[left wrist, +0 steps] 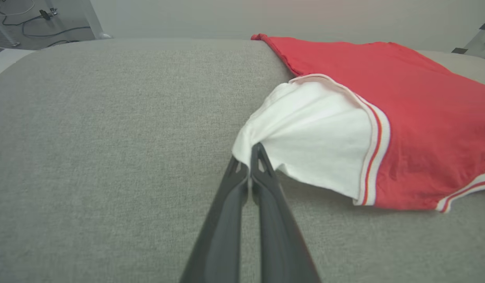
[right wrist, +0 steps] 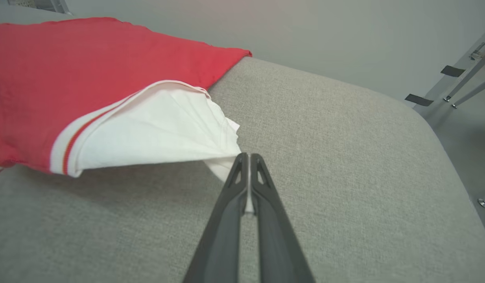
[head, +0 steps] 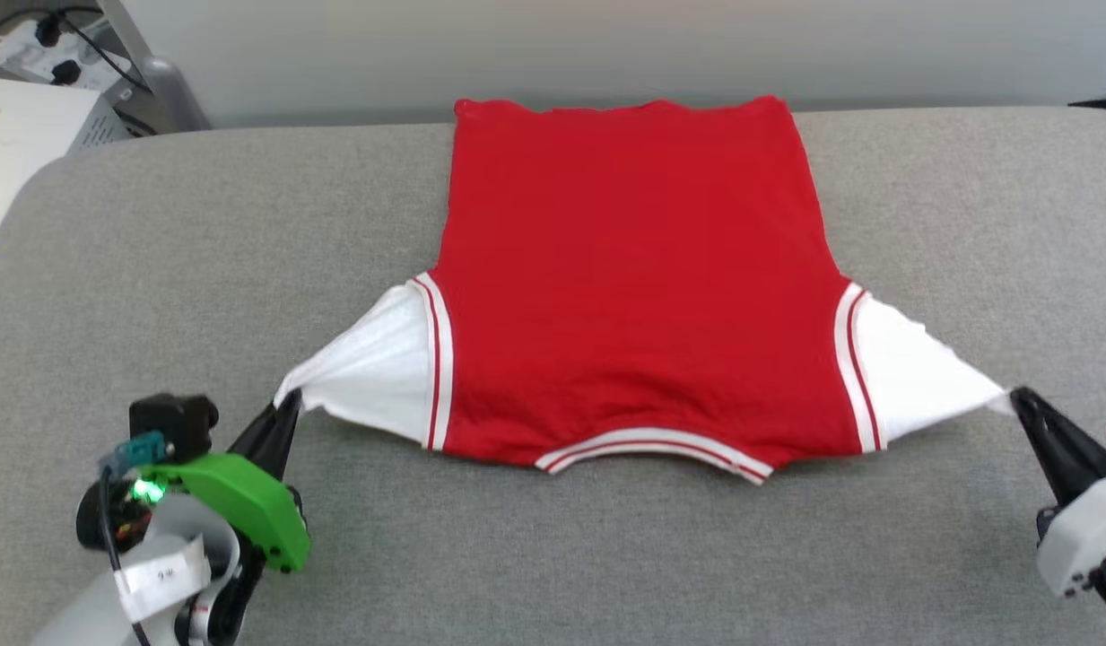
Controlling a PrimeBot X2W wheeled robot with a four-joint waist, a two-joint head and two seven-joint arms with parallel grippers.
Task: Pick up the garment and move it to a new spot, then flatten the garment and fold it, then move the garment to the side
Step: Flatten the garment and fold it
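The garment (head: 633, 287) lies plain side up across the middle of the grey padded tabletop (head: 203, 233), hem at the far edge. Left claw (head: 288, 401) and right claw (head: 1017, 396) are each clamped on a white sleeve tip, pulling outward, seemingly to flatten it.

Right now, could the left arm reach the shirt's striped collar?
Probably yes: only bare cushion lies between the left arm and collar, but its jaws must first release the white sleeve.
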